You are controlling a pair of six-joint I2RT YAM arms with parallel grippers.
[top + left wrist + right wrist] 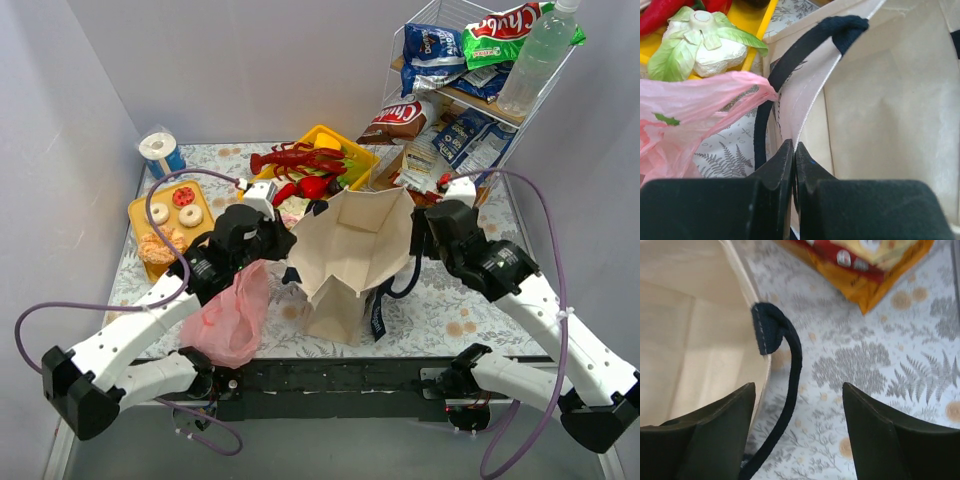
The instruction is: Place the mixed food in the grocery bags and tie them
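- A stiff beige canvas tote [345, 255] stands open-mouthed in the middle of the fern-patterned tabletop [450, 305]. Every place below is given relative to it.
- The left pincer [793, 148] is at the tote's left rim. Its two black fingers are pressed together on the cloth edge, just beside a navy strap handle [810, 42]. This hold looks meant to keep that side of the mouth pulled open and the bag steady for loading.
- The right pincer [798, 387] hangs at the tote's right rim, spread wide and holding nothing. A second navy strap [794, 365] runs down between its fingers without touching either one. It seems to have just let go of the strap or the rim on its own side.
- A thin translucent pink plastic bag [232, 315] hangs crumpled just left of the tote, under the left arm. One stretched corner reaches toward the tote's strap, but it cannot be told whether it is caught there.
- All the food in view is outside the tote, whose inside shows only bare cloth.
- A red toy lobster [300, 158] lies on a yellow tray [368, 158] just behind the tote.
- An orange tray [140, 212] of toy doughnuts sits to its left.
- Crinkly snack packets [435, 45] and a clear plastic bottle [535, 50] sit on a white wire rack [425, 20] behind it and to the right.
- Packing appears not to have begun, so tying looks far off.
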